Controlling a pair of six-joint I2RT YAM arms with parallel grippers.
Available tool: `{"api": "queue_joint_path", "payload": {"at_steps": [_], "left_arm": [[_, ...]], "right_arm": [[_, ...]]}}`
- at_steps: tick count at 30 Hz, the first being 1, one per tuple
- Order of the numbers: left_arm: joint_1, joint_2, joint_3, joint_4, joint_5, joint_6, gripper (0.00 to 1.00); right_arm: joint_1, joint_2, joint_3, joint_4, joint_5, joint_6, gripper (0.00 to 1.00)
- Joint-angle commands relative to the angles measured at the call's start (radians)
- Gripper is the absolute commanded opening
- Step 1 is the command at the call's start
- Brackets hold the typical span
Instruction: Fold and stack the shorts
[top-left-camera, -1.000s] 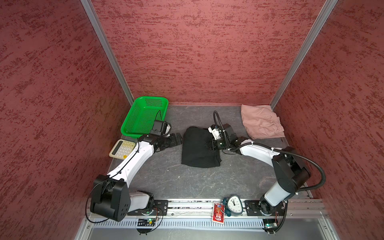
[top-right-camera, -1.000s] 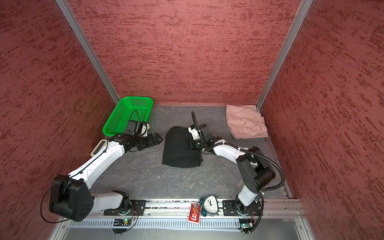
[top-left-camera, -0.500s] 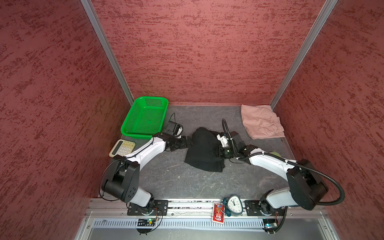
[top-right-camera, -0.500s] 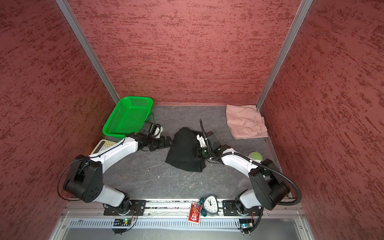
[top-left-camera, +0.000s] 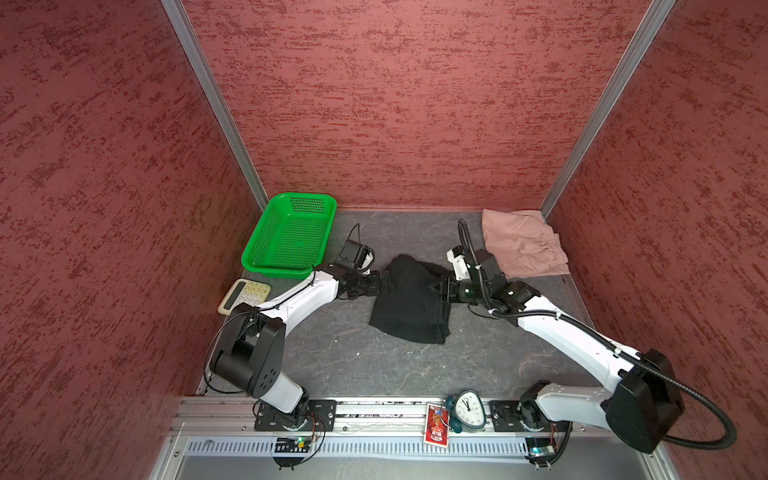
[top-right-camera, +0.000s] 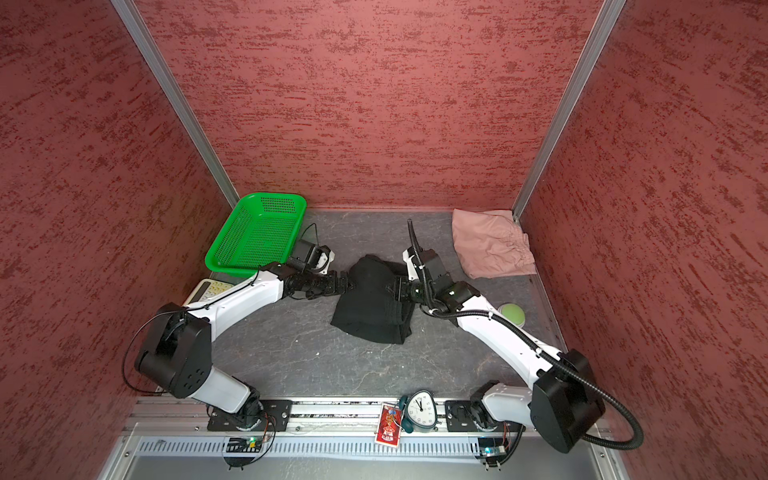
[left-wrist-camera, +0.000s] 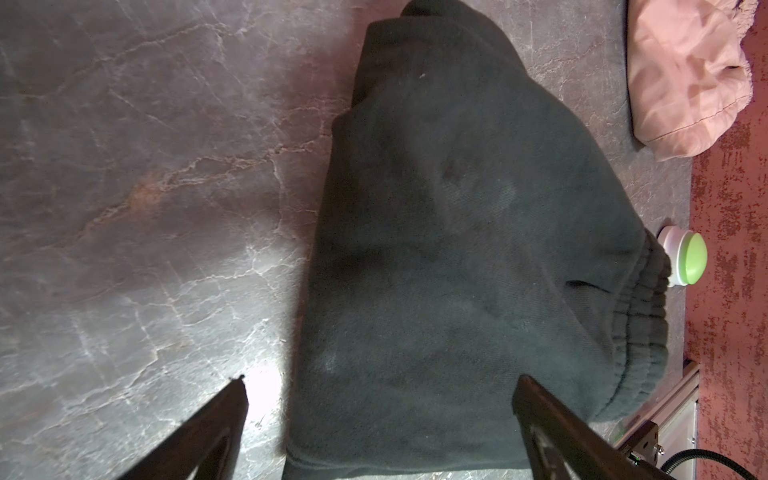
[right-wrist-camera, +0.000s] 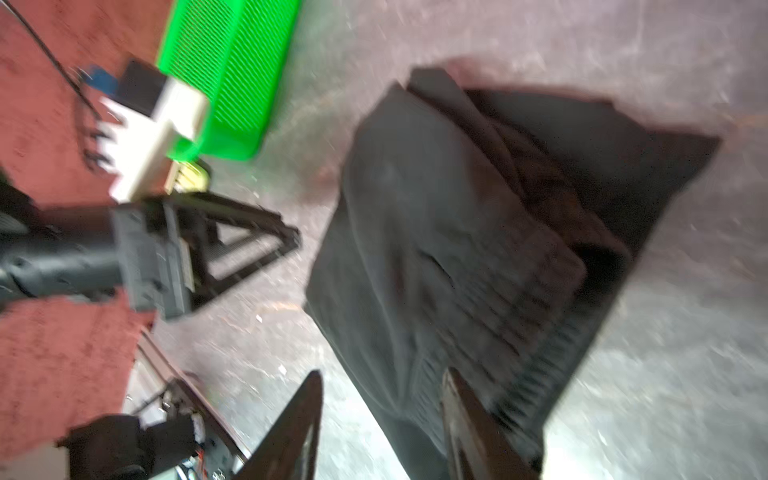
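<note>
lying between wide left claw (top-left-camera: 385, 284) and narrowly parted right claw (top-left-camera: 434, 287), black shorts (top-left-camera: 409, 303), ungripped

Both top views are evenly and brightly lit from above. Only soft, short shadows are cast on the grey tabletop (top-left-camera: 332, 353) beneath the robot arms (top-left-camera: 299, 295), and the metal wall posts (top-left-camera: 214, 104) are splayed outward by the wide lens. The left wrist view is kept sharp. A white glare patch is thrown on the tabletop there, and the black shorts (left-wrist-camera: 457, 249) are washed to dull grey-green. The right wrist view is heavily smeared by motion blur, with the green basket (right-wrist-camera: 232, 62) blurred but still recognizable.
</note>
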Motion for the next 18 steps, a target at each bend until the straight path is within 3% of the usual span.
{"api": "queue_joint_path", "payload": {"at_steps": [1,7,18], "left_arm": [[-0.011,-0.018,-0.014,0.056,0.031,0.0,0.99],[-0.078,0.008,-0.049,0.123,0.039,0.016,0.99],[-0.138,0.153,-0.094,0.033,-0.017,0.066,0.99]], "right_arm": [[-0.009,0.088,0.003,0.157,-0.011,0.007,0.36],[-0.067,0.228,-0.069,0.269,-0.099,0.043,0.23],[-0.2,0.31,-0.294,0.378,-0.111,0.007,0.23]]}}
